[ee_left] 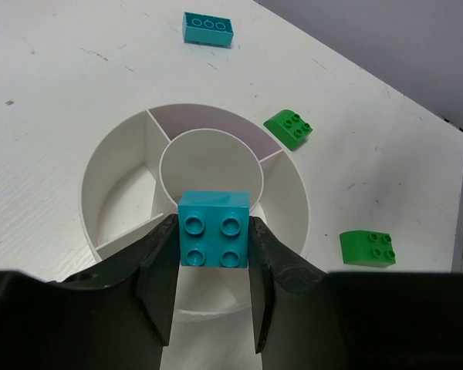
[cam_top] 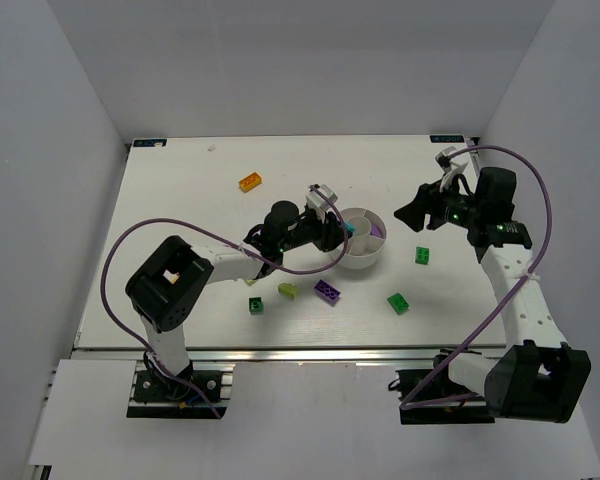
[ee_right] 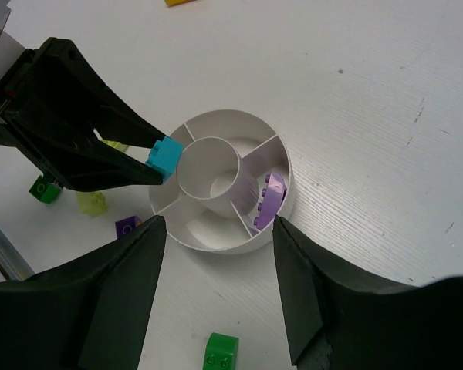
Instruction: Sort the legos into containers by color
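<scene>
My left gripper [cam_top: 342,232] [ee_left: 212,227] is shut on a cyan brick [ee_left: 213,239] and holds it over the left side of the round white dish [cam_top: 365,262] [ee_left: 127,202], next to its central cup. The right wrist view shows that cyan brick [ee_right: 164,158] above the dish [ee_right: 224,116], and a purple brick [ee_right: 268,200] leaning in one wedge. My right gripper [cam_top: 416,215] [ee_right: 217,227] is open and empty, above and to the right of the dish.
On the table lie an orange brick [cam_top: 250,182], two green bricks [cam_top: 422,255] [cam_top: 397,303], a purple one [cam_top: 327,291], a lime one [cam_top: 288,291] and a dark green one [cam_top: 256,305]. A second cyan brick [ee_left: 208,29] lies beyond the dish.
</scene>
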### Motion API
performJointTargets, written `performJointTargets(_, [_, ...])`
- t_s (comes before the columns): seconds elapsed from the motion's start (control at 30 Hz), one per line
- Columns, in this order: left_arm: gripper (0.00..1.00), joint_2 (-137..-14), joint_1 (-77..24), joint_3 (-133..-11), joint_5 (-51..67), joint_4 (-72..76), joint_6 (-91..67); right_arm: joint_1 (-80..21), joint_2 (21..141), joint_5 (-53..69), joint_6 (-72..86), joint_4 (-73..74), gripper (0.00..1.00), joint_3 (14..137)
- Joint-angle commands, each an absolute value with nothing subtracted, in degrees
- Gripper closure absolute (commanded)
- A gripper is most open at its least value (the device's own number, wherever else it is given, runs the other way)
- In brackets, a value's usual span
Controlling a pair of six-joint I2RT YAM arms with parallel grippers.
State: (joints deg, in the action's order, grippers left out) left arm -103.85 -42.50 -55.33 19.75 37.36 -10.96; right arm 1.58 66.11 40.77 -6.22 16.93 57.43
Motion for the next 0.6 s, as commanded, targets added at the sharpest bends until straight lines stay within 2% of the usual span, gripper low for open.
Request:
performJointTargets(0.0, [0.71, -104.0, -42.4, -55.6, 18.7, 38.6, -10.3, 2.2, 66.4, 42.9, -6.2, 15.5, 0.36, 57.5])
performJointTargets(0.23, [0.56, -103.3, -42.4, -54.7, 17.6, 38.1, -9.9, 3.3, 66.4, 43.9, -6.3, 15.7, 0.35, 57.7])
performJointTargets(0.43, [0.51, -102.7, -42.4, -54.8, 17.1, 37.3, -9.6, 4.0, 66.6, 44.4, -6.3, 16.0, 0.34, 57.7])
performJointTargets(0.5, [0.48, -102.7, -42.4, -55.0, 17.1, 36.9, -9.4, 4.1, 66.8, 44.4, -6.3, 16.1, 0.26, 57.7])
performJointTargets(0.57, [0.47, -102.6, -42.4, -55.0, 17.0, 36.8, -9.2, 4.4, 66.8, 44.6, -6.3, 16.1, 0.25, 57.7])
